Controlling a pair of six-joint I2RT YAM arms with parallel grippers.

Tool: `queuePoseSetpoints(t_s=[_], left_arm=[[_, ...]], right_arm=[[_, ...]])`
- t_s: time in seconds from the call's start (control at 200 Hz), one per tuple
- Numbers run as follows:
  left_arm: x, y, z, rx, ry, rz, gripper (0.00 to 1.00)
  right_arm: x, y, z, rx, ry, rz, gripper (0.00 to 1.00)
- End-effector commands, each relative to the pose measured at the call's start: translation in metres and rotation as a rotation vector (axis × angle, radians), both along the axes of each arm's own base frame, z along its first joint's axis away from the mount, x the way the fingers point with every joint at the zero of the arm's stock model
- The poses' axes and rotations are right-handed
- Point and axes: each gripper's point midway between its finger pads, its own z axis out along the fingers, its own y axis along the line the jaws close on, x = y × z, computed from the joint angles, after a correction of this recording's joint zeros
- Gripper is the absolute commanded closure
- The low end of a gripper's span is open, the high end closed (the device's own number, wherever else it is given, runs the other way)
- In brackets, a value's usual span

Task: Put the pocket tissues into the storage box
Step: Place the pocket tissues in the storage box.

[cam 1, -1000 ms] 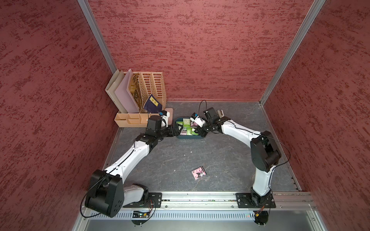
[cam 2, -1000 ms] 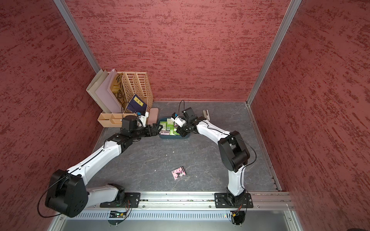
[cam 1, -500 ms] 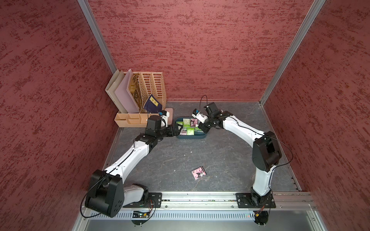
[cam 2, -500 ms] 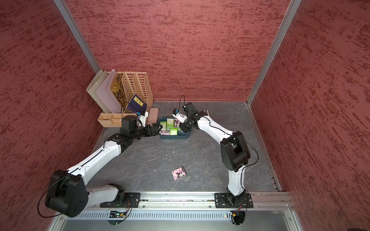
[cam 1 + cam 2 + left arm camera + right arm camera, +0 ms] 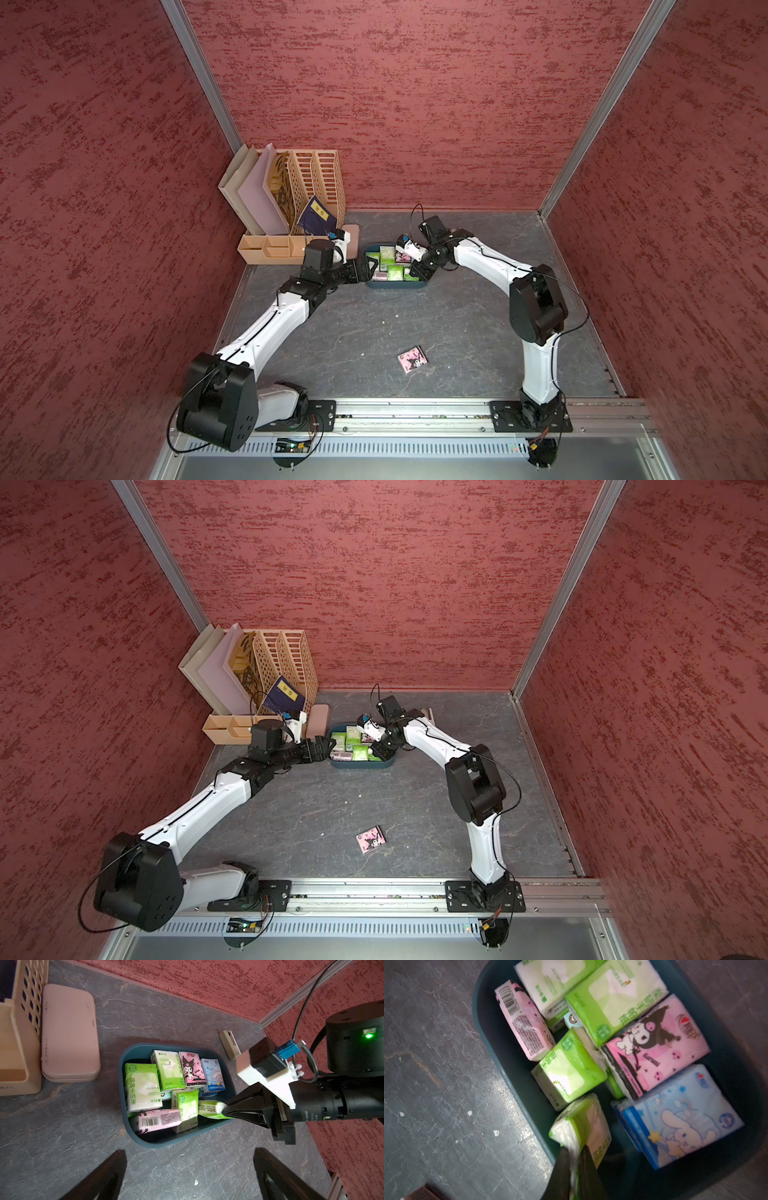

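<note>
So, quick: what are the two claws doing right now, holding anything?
Left gripper: open, holding nothing.
Right gripper: shut on a green tissue packet, over the storage box.

Most pocket tissues (image 5: 143, 1086) lie in the storage box (image 5: 158, 1142) far back on the counter (image 5: 374, 324), a case (image 5: 68, 1032) just left; one packet (image 5: 411, 360) lies alone nearer the front

I'm watching my right arm (image 5: 490, 259) shift: its wrist pulls back toward the far wall (image 5: 415, 124), then the elbow draws in toward the middle of the table (image 5: 374, 332). The right gripper (image 5: 417, 272) drops closer to the near right corner of the storage box (image 5: 395, 286), green packet (image 5: 209, 1108) pinched in its jaws there now.
</note>
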Motion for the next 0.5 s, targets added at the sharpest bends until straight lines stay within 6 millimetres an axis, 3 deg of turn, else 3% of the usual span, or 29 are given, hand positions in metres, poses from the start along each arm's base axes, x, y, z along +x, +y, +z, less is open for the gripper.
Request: queuePoseSetpoints(t_s=[0.0, 0.105, 0.16, 0.22, 0.311, 0.496], left_arm=[[0.0, 0.003, 0.006, 0.002, -0.029, -0.004, 0.0], [-0.001, 0.004, 0.004, 0.004, -0.023, -0.003, 0.0], [-0.001, 0.004, 0.004, 0.005, -0.024, -0.002, 0.0], [-0.001, 0.005, 0.004, 0.005, -0.025, -0.002, 0.0], [-0.001, 0.005, 0.005, 0.003, -0.028, -0.002, 0.0], [0.001, 0.005, 0.007, -0.002, -0.03, -0.003, 0.0]], right_arm=[[0.001, 0.013, 0.007, 0.07, 0.022, 0.035, 1.0], [0.003, 0.017, 0.006, 0.085, 0.024, 0.039, 0.99], [0.005, 0.015, 0.003, 0.072, 0.026, 0.03, 0.88], [0.005, 0.011, 0.001, 0.062, 0.029, 0.019, 0.65], [0.006, 0.009, 0.005, 0.073, 0.027, 0.0, 0.53], [0.019, 0.01, 0.049, 0.142, -0.078, -0.042, 0.48]])
